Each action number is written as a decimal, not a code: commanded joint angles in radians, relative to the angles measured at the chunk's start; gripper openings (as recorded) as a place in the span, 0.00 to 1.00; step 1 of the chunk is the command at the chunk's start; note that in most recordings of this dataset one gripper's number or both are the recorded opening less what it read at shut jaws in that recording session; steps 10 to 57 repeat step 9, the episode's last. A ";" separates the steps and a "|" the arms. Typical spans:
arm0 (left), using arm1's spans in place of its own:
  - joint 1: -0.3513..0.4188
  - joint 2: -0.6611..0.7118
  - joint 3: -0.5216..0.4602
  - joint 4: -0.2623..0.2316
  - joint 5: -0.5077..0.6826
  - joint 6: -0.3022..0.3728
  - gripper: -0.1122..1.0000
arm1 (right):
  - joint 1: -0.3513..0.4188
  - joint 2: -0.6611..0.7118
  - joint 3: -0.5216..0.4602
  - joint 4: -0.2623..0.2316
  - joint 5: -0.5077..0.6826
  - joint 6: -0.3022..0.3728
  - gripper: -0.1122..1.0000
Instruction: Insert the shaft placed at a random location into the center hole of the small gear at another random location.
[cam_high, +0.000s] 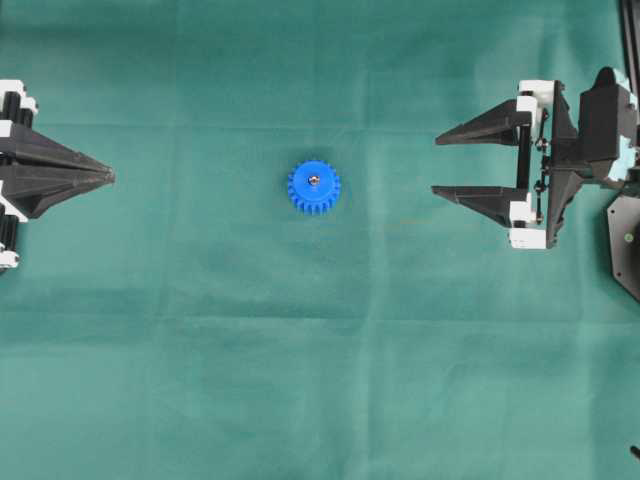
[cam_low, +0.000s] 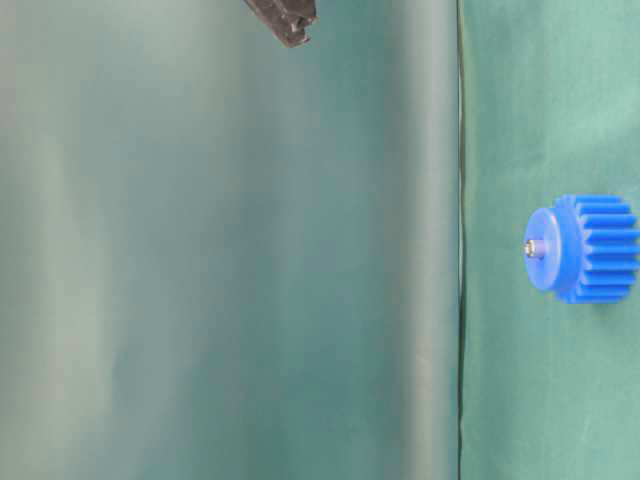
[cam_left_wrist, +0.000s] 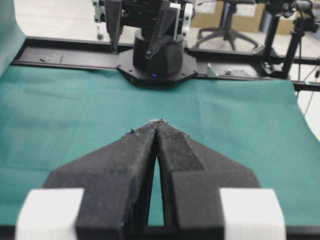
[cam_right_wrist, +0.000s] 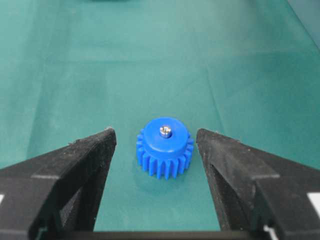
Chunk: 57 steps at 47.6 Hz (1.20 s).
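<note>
The small blue gear lies flat on the green cloth near the middle. The silvery shaft stands in its center hole, its shiny end poking just above the hub; the hole itself is hidden by it. Gear and shaft also show in the table-level view. My right gripper is open and empty, well to the right of the gear; the gear sits ahead between its fingers. My left gripper is shut and empty at the far left, with its tips together.
Green cloth covers the whole table. The right arm's black base stands at the far edge in the left wrist view, with a black rail behind it.
</note>
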 joint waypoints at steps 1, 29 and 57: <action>0.002 0.003 -0.009 -0.002 -0.005 0.002 0.10 | 0.003 -0.003 -0.012 -0.002 -0.005 0.000 0.84; 0.002 0.003 -0.009 -0.002 -0.005 0.002 0.10 | 0.003 -0.003 -0.012 -0.002 -0.005 -0.002 0.84; 0.002 0.003 -0.009 -0.002 -0.005 0.002 0.10 | 0.003 -0.003 -0.012 -0.002 -0.005 -0.002 0.84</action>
